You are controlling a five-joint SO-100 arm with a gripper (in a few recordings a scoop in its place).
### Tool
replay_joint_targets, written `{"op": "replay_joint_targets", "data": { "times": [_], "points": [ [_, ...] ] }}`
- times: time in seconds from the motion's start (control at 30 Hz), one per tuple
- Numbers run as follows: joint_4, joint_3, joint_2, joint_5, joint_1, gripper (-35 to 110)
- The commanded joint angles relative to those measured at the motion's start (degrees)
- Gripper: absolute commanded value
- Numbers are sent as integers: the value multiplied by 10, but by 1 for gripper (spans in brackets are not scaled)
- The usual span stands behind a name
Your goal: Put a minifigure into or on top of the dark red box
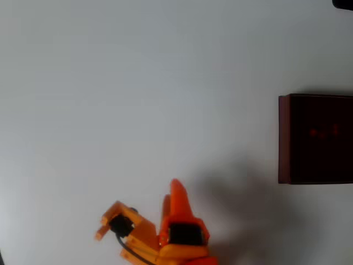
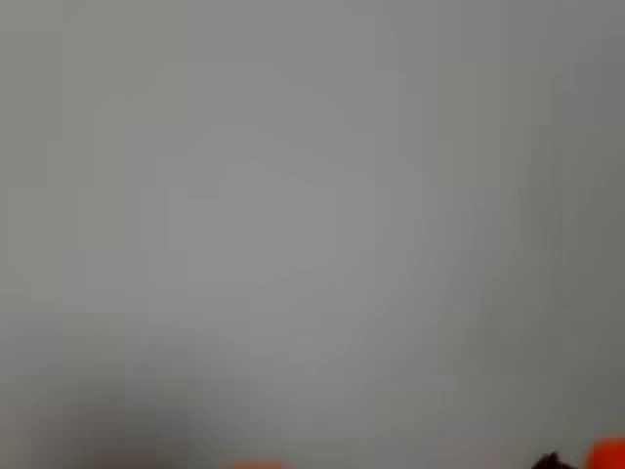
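Observation:
The dark red box [image 1: 284, 138] lies at the right edge of the overhead view, partly cut off, with its very dark interior facing up. Two faint red specks [image 1: 324, 131] show inside it, too dim to tell whether they are a minifigure. My orange gripper [image 1: 175, 190] is at the bottom centre, pointing up the picture, well left of and below the box. Its fingers are part open with nothing between them. In the wrist view an orange bit of the gripper [image 2: 610, 454] sits in the bottom right corner over the blurred table.
The white table [image 1: 138, 94] spreads bare between the gripper and the box. The arm's orange body and black cable [image 1: 129, 226] sit at the bottom edge. A dark object [image 1: 345, 3] cuts the top right corner.

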Motion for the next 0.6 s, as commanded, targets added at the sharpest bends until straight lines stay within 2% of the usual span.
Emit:
{"op": "replay_joint_targets", "data": {
  "times": [0.0,0.23,0.57],
  "points": [
    [6,4,6,-56,-3,14],
    [-12,37,6,-106,8,11],
    [-40,105,6,-143,-60,8]
  ]
}}
